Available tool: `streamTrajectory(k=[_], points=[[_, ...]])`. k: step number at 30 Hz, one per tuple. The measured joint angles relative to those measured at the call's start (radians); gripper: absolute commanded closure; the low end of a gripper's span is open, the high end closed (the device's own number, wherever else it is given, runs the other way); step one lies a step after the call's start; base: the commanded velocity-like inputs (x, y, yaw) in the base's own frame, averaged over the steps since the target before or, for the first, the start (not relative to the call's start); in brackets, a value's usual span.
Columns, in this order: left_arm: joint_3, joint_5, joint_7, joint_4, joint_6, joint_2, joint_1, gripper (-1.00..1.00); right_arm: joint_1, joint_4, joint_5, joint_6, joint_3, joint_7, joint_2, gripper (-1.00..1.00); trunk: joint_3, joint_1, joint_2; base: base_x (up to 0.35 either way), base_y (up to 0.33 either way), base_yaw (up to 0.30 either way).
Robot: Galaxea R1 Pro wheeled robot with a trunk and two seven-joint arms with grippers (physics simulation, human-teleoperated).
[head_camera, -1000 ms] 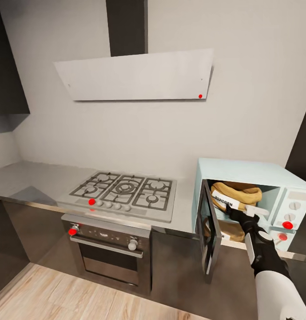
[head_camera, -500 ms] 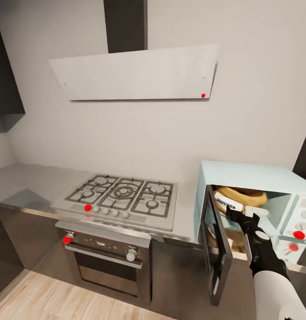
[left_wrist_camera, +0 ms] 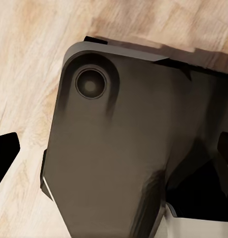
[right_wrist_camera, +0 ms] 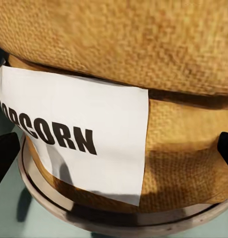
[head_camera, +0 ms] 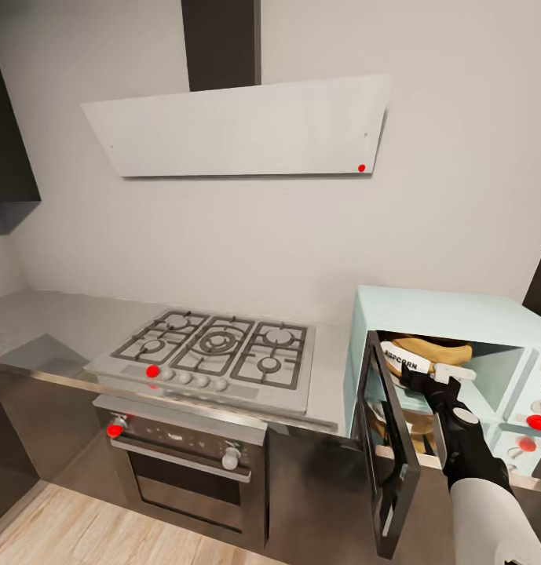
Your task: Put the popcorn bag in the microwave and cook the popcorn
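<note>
Where popcorn bag sits on turntable, label reads "…OPCORN".

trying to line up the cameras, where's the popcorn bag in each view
Head view: the popcorn bag sits inside the open microwave, at the picture's right, just beyond the right gripper.
Right wrist view: the bag looms close, resting on a round turntable plate.
Left wrist view: the bag is not in this picture, which looks at wood floor and dark robot parts.
Shared landmark: the white POPCORN label.
</note>
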Motion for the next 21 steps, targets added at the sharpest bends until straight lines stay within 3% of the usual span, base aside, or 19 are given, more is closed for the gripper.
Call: streamTrajectory(k=[4,21], points=[[0.001,0.000,0.000,0.000,0.000,0.000,0.000,-1.00,0.000,-0.002,0.001,0.000,0.002,0.002,0.002,-1.00,0.000,0.000,0.000,-0.150,0.000,0.000],[0.001,0.000,0.000,0.000,0.000,0.000,0.000,-1.00,0.000,-0.019,0.020,0.013,0.006,0.017,0.004,-1.00,0.000,0.001,0.000,-0.314,0.000,0.000]])
